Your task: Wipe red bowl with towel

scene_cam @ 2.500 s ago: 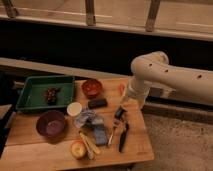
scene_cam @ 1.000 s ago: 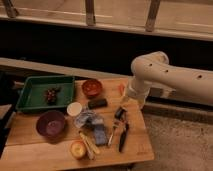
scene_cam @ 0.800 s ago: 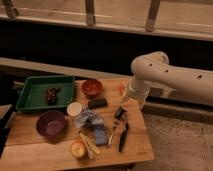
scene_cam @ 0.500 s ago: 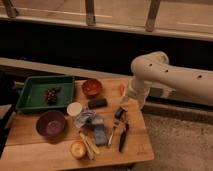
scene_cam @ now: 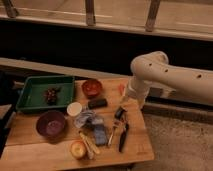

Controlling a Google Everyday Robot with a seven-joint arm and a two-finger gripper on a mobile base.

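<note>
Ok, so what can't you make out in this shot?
Camera view:
- Tray contents: a dark clump, too dim to identify.
- Gripper: high over the table's right side, below the arm; its outline blends into what's behind it.
- Towel: its edge merges with the blue pad.
</note>
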